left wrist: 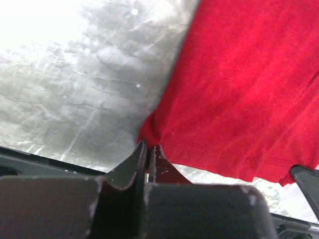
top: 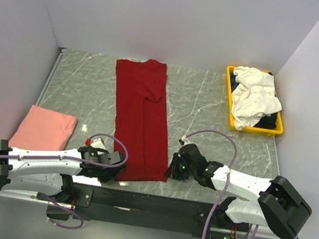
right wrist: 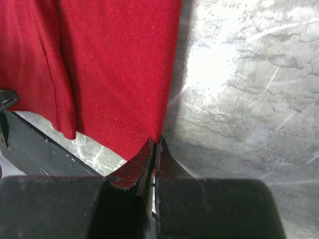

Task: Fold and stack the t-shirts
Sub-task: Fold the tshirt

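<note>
The large dark red cloth t-shirt lies flat on the grey marbled table, folded lengthwise into a long narrow strip. It runs straight away from both grippers toward the far wall. Its near hem sits between the two sets of jaws.

The left gripper is low at the strip's near left corner. In the left wrist view its jaws are pressed together on a small pucker of the dark red t-shirt, right at the corner. The cloth spreads up and to the right of the fingertips, and bare table lies to their left.

The right gripper holds the opposite near corner. In the right wrist view its jaws are closed tight on the hem corner of the red shirt. The stitched hem runs off to the left of the tips, and bare table lies to the right.

A salmon-pink t-shirt lies folded flat, well to the left of the left jaws and apart from the red strip. Far ahead and to the right of the right jaws, a white cloth t-shirt is heaped crumpled in a yellow plastic bin, spilling over something dark beneath it.
</note>
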Robot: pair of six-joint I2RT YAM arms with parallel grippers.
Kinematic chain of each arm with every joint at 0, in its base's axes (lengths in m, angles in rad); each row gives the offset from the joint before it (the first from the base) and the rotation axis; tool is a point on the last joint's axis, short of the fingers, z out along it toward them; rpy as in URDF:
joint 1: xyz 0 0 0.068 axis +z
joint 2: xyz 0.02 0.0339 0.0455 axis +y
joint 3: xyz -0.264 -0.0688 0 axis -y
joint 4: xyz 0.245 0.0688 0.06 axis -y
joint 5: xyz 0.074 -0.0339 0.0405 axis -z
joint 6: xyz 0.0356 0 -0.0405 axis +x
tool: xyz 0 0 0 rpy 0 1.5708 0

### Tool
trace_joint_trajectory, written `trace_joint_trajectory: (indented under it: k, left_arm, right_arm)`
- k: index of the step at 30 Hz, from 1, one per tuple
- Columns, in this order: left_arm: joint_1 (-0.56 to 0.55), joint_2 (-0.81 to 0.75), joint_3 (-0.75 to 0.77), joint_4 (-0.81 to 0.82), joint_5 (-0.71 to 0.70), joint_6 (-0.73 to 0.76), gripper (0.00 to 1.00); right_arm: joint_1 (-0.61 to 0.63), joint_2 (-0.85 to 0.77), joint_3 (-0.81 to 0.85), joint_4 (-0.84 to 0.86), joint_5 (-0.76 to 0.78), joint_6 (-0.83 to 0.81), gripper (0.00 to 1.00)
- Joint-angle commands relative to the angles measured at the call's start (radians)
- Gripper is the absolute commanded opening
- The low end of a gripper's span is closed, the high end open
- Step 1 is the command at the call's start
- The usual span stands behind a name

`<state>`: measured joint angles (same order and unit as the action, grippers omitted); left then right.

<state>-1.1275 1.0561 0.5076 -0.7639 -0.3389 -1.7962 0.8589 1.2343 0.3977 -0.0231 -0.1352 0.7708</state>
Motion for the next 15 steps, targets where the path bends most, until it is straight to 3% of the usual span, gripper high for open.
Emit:
trace_joint_trajectory:
  k: [1,9,15]
  left_arm:
    - [-0.009,-0.033,-0.027,0.003,-0.006,-0.042,0.01]
    - [-0.018,-0.128,-0.061,-0.064,0.026,-0.064,0.01]
    - [-0.028,-0.146,-0.090,-0.011,0.049,-0.051,0.01]
  right_arm:
    - [-0.011,-0.019,-0.023,-0.032,-0.012,-0.025,0.01]
    - [-0.043,-0.081,-0.048,-0.061,-0.037,-0.039,0.01]
    - [-0.043,-0.105,-0.068,-0.057,-0.053,-0.027,0.01]
